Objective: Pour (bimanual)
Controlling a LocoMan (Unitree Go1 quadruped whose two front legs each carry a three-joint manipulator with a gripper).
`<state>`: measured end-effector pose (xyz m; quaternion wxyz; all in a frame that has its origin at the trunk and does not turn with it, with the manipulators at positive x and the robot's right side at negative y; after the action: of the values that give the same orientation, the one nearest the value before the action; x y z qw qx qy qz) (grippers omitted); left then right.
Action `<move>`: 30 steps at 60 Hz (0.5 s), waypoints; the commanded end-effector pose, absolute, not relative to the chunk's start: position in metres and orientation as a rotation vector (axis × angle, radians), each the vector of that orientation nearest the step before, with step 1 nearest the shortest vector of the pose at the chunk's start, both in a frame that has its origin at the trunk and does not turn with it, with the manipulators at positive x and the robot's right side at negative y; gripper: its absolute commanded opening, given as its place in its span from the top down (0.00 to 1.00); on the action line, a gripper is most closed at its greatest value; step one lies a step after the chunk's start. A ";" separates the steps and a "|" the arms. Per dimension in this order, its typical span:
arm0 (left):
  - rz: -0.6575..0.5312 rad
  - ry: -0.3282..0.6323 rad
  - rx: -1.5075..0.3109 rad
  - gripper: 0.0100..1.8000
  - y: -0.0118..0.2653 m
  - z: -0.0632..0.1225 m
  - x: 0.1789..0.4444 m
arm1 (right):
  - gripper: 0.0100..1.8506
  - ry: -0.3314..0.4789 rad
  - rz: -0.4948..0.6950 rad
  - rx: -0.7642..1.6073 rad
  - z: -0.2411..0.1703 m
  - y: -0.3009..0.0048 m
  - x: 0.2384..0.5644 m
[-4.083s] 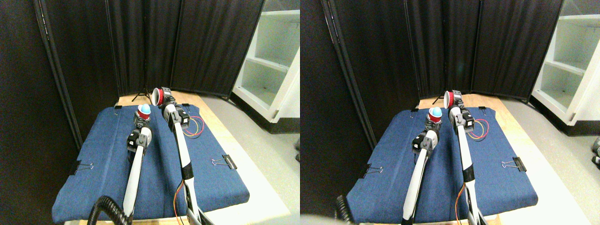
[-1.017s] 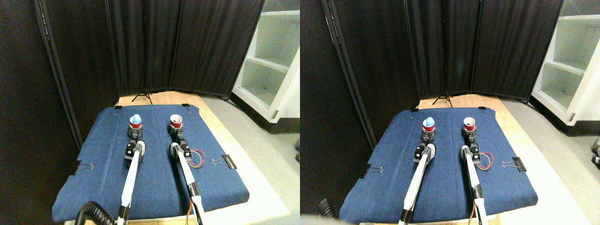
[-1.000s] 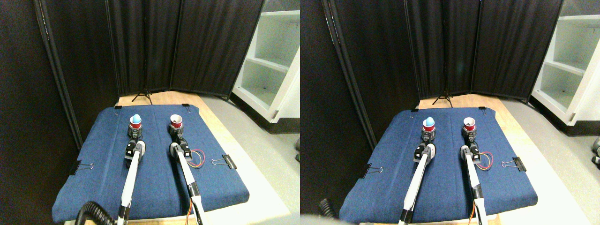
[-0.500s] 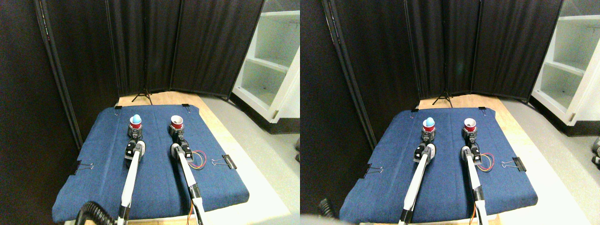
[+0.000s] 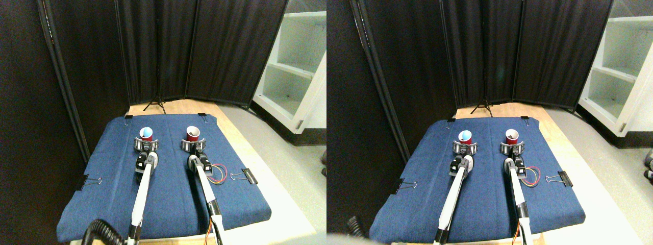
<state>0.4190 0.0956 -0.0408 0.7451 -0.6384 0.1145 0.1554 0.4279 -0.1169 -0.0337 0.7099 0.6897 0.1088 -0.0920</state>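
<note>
Fingers (image 5: 146, 144) spread just below cups (image 5: 146, 133).

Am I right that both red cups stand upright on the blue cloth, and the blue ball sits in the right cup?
No. The stereo pair view shows the blue ball in the left cup; the right cup looks empty. Both stand upright on the blue cloth.

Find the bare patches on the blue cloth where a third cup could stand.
Free: left of the left manipulator, and the strip between both manipulators. Crowded: around the two red cups, and by the wires and binder clip.
</note>
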 end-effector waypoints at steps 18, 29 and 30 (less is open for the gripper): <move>0.296 0.255 -1.395 0.36 0.095 -0.035 0.407 | 0.34 0.238 -0.141 1.439 -0.026 -0.114 0.421; 0.253 0.247 -1.383 0.38 0.095 -0.029 0.401 | 0.37 0.197 -0.138 1.438 -0.020 -0.112 0.418; 0.249 0.250 -1.384 0.38 0.095 -0.028 0.400 | 0.38 0.194 -0.137 1.432 -0.019 -0.111 0.418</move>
<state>0.4005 0.0964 -0.0366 0.7542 -0.6312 0.1264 0.1297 0.4178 -0.1139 -0.0279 0.7437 0.6556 0.1068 -0.0754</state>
